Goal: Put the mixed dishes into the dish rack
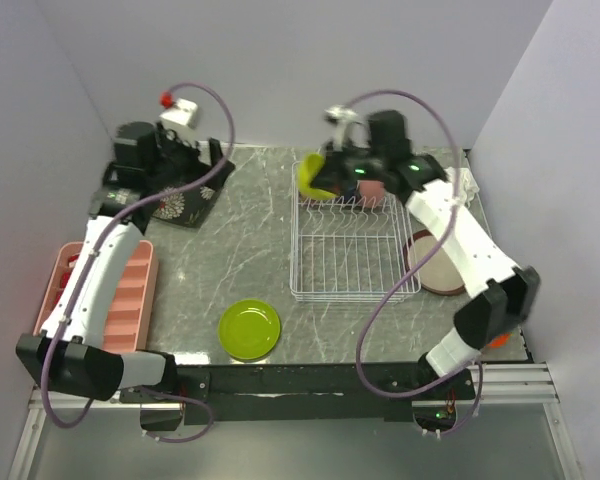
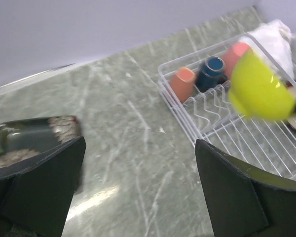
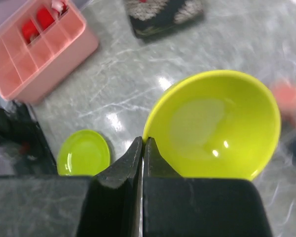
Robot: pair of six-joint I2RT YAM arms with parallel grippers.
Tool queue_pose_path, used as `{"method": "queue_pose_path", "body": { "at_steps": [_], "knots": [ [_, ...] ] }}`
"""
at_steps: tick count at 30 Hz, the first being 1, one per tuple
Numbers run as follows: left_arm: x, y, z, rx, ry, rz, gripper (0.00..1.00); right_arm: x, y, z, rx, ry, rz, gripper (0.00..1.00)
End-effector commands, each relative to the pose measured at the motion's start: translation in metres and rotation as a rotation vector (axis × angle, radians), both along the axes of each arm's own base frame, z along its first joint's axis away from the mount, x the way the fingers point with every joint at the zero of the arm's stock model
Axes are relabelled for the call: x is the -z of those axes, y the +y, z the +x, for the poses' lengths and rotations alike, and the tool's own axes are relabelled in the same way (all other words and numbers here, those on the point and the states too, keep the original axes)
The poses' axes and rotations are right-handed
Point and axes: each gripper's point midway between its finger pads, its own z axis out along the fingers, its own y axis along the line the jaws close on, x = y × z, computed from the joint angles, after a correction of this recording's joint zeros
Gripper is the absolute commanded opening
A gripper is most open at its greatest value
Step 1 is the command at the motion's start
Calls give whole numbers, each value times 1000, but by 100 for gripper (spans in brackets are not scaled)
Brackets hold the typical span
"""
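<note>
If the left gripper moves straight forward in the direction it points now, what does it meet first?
Probably the bare table, between the black floral plate and the dish rack; depth is unclear.

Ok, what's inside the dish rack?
A salmon cup, dark navy cup and pink cup sit at its far end. The lime green bowl, in the right pincer, covers what lies behind it.

Pink divided tray (image 1: 130, 295), white rag (image 2: 274, 37), marble table (image 1: 240, 230)
</note>
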Motion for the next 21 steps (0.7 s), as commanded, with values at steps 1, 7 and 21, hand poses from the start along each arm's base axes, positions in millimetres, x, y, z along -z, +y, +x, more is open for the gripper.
{"method": "queue_pose_path", "body": {
  "at_steps": [1,7,21],
  "knots": [
    [15,-42,5,73,-70,-20,99,-1,-40,-33,-81,292,337,0],
    [26,-86,29,118,-71,-31,99,26,-62,-55,-133,467,521,0],
    [60,-102,74,103,-24,-23,99,105,-81,-50,110,760,699,0]
  ]
}}
